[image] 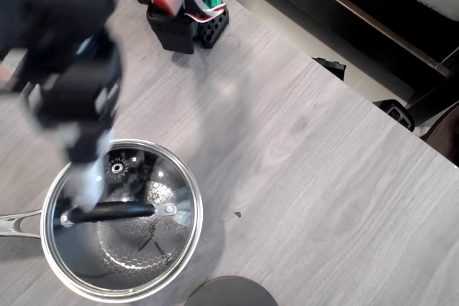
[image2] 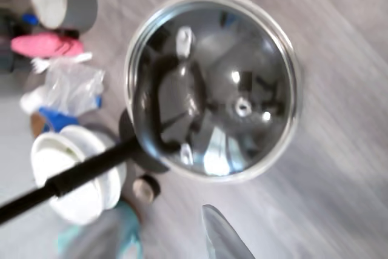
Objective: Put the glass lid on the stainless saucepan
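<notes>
With fingers (image: 84, 177) above, glass lid (image: 136, 198) covers stainless saucepan (image: 54, 263).

Pale grey wood-grain bench (image: 323, 177) under even light; beyond its far edge, dark furniture (image: 373, 19) over a light floor (image: 287, 12)

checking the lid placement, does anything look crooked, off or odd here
Nothing stands out. In the overhead view the glass lid sits on the stainless saucepan, rims roughly concentric, with no visible overhang. The black bar handle looks intact. The tool is blurred above the lid's left edge, so its state is unclear.
</notes>
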Robot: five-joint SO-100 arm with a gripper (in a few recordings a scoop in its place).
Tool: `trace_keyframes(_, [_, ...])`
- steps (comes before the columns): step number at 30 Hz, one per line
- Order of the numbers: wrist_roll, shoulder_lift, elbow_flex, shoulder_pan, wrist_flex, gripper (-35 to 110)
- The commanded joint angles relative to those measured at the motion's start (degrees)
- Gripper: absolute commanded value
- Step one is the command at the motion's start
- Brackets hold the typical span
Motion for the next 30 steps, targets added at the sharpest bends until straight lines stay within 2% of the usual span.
trace_keyframes(1, [2.02, 36.12, 41.92, -5.71, -16.96, 0])
trace_keyframes(3, [2.55, 53.53, 60.03, -9.32, -21.8, 0])
trace_keyframes(5, [3.43, 64.6, 70.75, -10.72, -21.88, 0])
trace_keyframes(10, [3.6, 76.9, 87.45, -10.72, -20.48, 0])
trace_keyframes(17, [5.89, 76.99, 98.7, -11.07, -23.12, 0])
trace_keyframes(21, [7.65, 76.99, 106.35, -11.51, -28.04, 0])
trace_keyframes(30, [8.26, 76.99, 106.44, -12.66, -24.43, 0])
